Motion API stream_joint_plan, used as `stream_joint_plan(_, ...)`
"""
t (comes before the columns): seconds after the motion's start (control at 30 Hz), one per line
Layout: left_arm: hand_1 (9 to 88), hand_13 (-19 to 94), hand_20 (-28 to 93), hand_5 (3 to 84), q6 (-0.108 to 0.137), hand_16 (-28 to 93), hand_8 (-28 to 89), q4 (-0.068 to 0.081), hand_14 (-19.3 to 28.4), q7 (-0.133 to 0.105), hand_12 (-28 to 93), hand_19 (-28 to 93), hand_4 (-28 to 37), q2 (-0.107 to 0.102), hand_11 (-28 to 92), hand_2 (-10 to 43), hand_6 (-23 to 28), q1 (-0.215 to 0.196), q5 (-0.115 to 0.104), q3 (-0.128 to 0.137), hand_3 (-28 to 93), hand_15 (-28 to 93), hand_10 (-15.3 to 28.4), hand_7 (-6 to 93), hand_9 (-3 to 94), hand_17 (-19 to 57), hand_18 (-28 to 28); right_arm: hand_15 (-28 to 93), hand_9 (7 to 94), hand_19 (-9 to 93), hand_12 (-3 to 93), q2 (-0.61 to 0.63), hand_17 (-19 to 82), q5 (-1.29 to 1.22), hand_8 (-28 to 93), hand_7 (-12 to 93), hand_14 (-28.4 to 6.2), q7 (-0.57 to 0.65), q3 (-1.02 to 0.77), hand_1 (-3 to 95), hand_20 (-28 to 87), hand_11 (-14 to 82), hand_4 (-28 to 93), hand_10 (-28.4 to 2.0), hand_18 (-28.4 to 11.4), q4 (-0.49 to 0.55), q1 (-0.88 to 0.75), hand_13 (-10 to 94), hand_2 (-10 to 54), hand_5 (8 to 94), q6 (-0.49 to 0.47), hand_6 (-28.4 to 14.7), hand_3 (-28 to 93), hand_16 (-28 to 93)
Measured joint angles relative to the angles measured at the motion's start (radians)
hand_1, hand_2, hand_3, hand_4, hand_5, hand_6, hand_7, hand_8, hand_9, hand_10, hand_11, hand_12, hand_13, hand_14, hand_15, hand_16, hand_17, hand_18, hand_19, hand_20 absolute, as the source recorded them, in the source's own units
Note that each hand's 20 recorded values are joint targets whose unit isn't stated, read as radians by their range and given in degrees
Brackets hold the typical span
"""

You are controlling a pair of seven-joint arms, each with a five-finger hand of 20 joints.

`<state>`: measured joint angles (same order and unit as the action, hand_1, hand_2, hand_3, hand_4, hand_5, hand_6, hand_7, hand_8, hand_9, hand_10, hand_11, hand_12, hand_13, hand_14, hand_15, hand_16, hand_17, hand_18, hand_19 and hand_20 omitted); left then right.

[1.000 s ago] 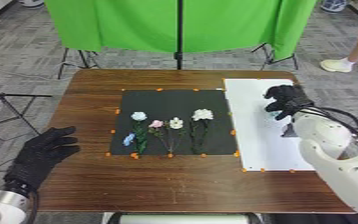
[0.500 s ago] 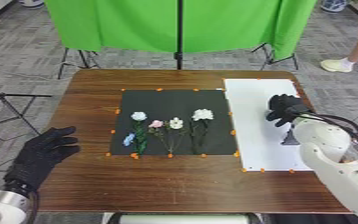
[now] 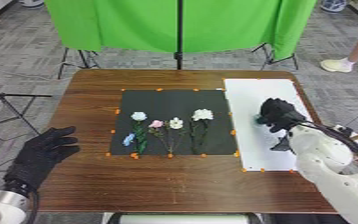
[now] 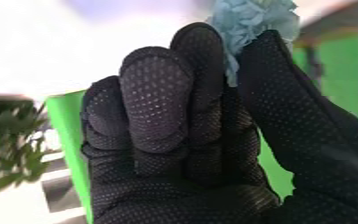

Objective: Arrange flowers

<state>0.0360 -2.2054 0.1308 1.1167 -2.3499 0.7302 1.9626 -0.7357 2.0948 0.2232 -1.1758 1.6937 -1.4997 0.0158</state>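
Observation:
In the head view, my right hand [image 3: 282, 114] is over the white board, its thumb and a finger pinching a blue-green flower [image 3: 262, 120]. From the right wrist view, my right hand [image 4: 180, 130] has the pale blue petals [image 4: 251, 25] between thumb tip and fingertip; the stem cannot be made out. Lying on the black mat [image 3: 162, 101] are a white flower [image 3: 139, 116], a small blue one [image 3: 129, 138], a pink one [image 3: 157, 123], a cream one [image 3: 175, 122] and a white one [image 3: 202, 114]. My left hand [image 3: 44, 151] stays over the table's left side, fingers relaxed.
The white board [image 3: 254, 150] lies right of the mat on the wooden table [image 3: 158, 185]. A dark shape [image 3: 282, 144] is beside my right wrist. Orange markers edge the mat and board. Beyond the table hangs a green cloth [image 3: 131, 30] on a stand.
My right hand has come nearer along the white board and slightly left, the blue-green flower moving with it. My left hand and the flowers on the mat have kept still.

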Motion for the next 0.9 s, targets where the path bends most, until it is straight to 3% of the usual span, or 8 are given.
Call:
stream_joint_plan(0.3,29.1,36,-2,44.7,-0.001,-6,-14,0.001,20.7,0.004,19,67,-28.3,0.000,46,8.6,7.3,0.007,0.000,-0.001,73,70,17.4,31.3,41.5,-2.9,24.4,59,85.8,86,45.3,-0.044,39,0.020,-11,44,-3.4,-0.093,0.017,49.6,39,31.4,-28,-4.7,-17.5,0.145,-0.028,82,-9.1,72.7,-0.059,0.2,83,28)
stream_joint_plan(0.5,29.1,36,-2,44.6,-0.001,-6,-14,0.001,20.8,0.009,19,67,-28.3,0.000,46,8.6,7.3,0.011,0.000,-0.001,73,70,17.5,31.3,41.3,-2.9,24.5,60,85.6,86,45.4,-0.060,39,0.033,-11,45,-3.4,-0.096,0.050,49.6,39,31.2,-28,-4.7,-17.5,0.148,-0.036,81,-9.0,72.2,-0.098,0.4,83,28)
stream_joint_plan(0.9,29.2,36,-2,44.6,-0.003,-6,-14,0.003,20.8,0.018,19,67,-28.3,-0.002,46,8.6,7.3,0.016,0.000,-0.002,73,70,17.5,31.4,41.4,-2.9,24.4,60,85.4,86,45.3,-0.085,39,0.041,-11,45,-3.5,-0.087,0.101,49.1,39,31.0,-28,-4.9,-17.5,0.125,-0.031,81,-8.7,71.8,-0.086,0.6,83,28)
